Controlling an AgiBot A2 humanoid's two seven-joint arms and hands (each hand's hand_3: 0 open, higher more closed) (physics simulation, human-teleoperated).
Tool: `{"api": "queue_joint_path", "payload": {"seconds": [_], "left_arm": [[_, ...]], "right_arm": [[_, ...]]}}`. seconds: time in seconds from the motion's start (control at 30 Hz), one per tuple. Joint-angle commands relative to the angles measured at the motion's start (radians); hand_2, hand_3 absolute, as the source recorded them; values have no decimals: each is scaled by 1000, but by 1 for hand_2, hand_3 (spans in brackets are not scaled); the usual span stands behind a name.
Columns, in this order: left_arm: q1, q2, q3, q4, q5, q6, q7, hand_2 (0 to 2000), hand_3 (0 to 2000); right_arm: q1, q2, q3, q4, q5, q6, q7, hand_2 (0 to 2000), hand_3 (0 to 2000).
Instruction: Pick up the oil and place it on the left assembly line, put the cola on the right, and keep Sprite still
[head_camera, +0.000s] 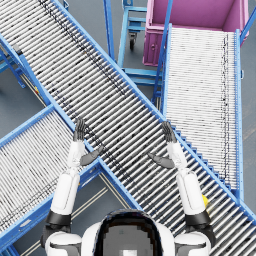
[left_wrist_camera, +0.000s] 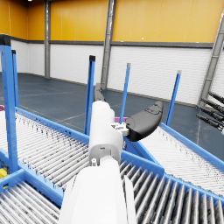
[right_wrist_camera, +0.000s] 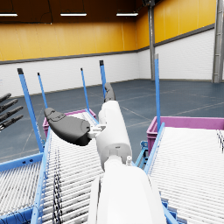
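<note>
Left hand (head_camera: 80, 135) lower left and right hand (head_camera: 169, 135) lower right, both empty with fingers apart, hover over the diagonal roller conveyor (head_camera: 115, 100) at centre frame; cannot tell where oil, cola or Sprite lie.

Warehouse hall: walls (right_wrist_camera: 65, 39) yellow over white, grey-blue floor (left_wrist_camera: 57, 98), ceiling strip lights (right_wrist_camera: 72, 14), grey column (left_wrist_camera: 107, 43).
</note>
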Motion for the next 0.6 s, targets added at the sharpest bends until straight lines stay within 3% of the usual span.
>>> {"api": "queue_joint_path", "payload": {"seconds": [0.03, 0.17, 0.23, 0.33, 0.6], "left_arm": [[0, 0, 0, 0, 0, 0, 0, 0, 0], [3, 1, 19, 13, 0, 0, 0, 0, 0], [9, 11, -10, 2, 0, -49, -49, 0, 0], [25, 28, -51, -22, 0, -82, -82, 0, 0], [71, 63, -146, -71, 0, -100, -99, 0, 0]], "right_arm": [[0, 0, 0, 0, 0, 0, 0, 0, 0], [9, -5, 24, -16, 0, 0, 0, 0, 0], [12, -13, 0, -2, 0, -48, 49, 0, 0], [35, -35, -23, 18, 0, -81, 82, 0, 0], [88, -78, -105, 114, 0, -98, 100, 0, 0]]}}
